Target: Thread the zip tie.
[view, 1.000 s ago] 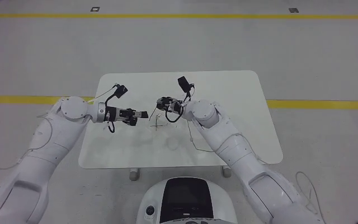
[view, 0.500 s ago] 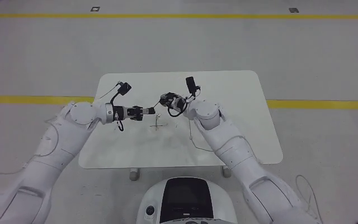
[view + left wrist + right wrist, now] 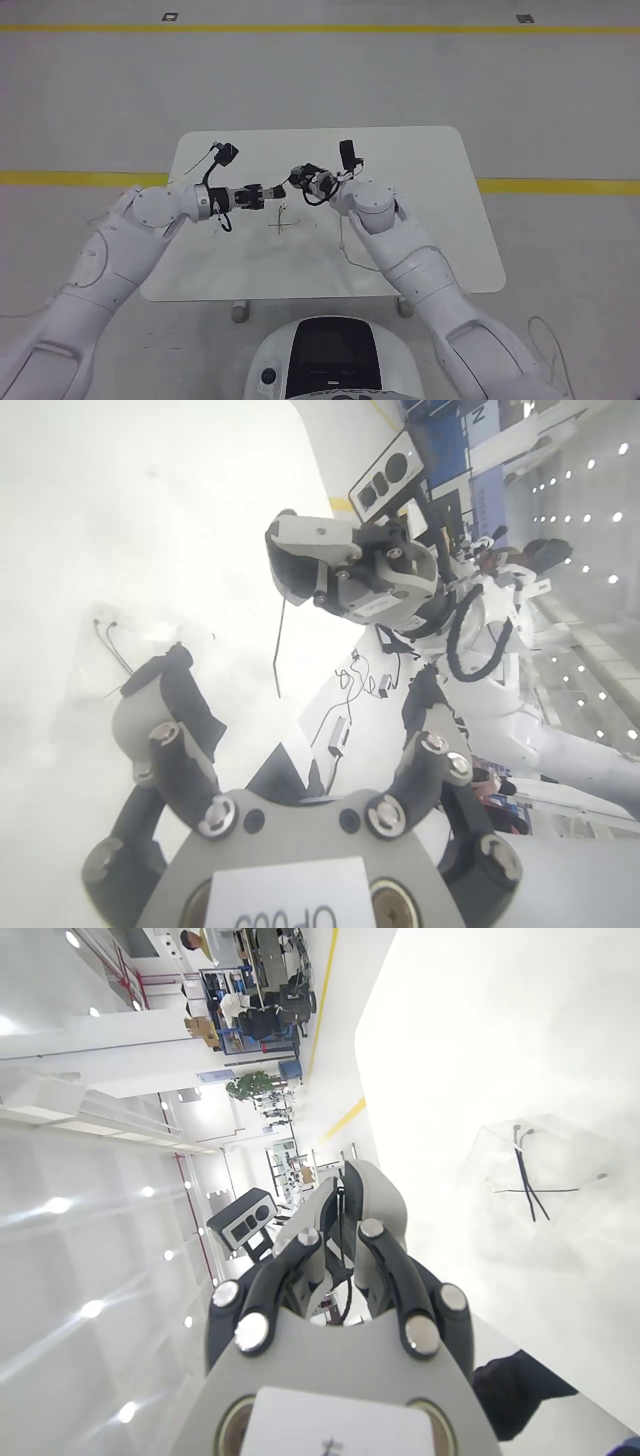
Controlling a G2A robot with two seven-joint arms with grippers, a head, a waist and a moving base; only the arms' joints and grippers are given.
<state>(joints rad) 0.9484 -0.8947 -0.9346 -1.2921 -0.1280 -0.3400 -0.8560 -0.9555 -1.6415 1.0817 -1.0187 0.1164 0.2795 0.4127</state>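
White rounded desk (image 3: 430, 180), from above: the left gripper (image 3: 277, 190) has drawn up to the right gripper (image 3: 299, 178) over its middle. Left wrist: own jaws spread, thin black plastic zip tie (image 3: 277, 635) dangling just ahead. Right wrist: jaws pinch it, so threading looks near.

1. A pale grey floor (image 3: 100, 90) lies all around a white table (image 3: 440, 230) with rounded corners.
2. Two yellow lines cross the floor: one (image 3: 300, 27) well beyond the table's far edge, and the other (image 3: 560, 185) running out from both of its side edges.
3. Two small dark square plates (image 3: 170, 16) are set in the floor beside the far line.
4. The right wrist view shows round ceiling lights (image 3: 57, 1204), red pipes (image 3: 131, 984), and a potted plant (image 3: 250, 1084) beside a blue bin (image 3: 290, 1070).
5. The left wrist view shows blue panels (image 3: 480, 440) and rows of small lamps (image 3: 590, 520).
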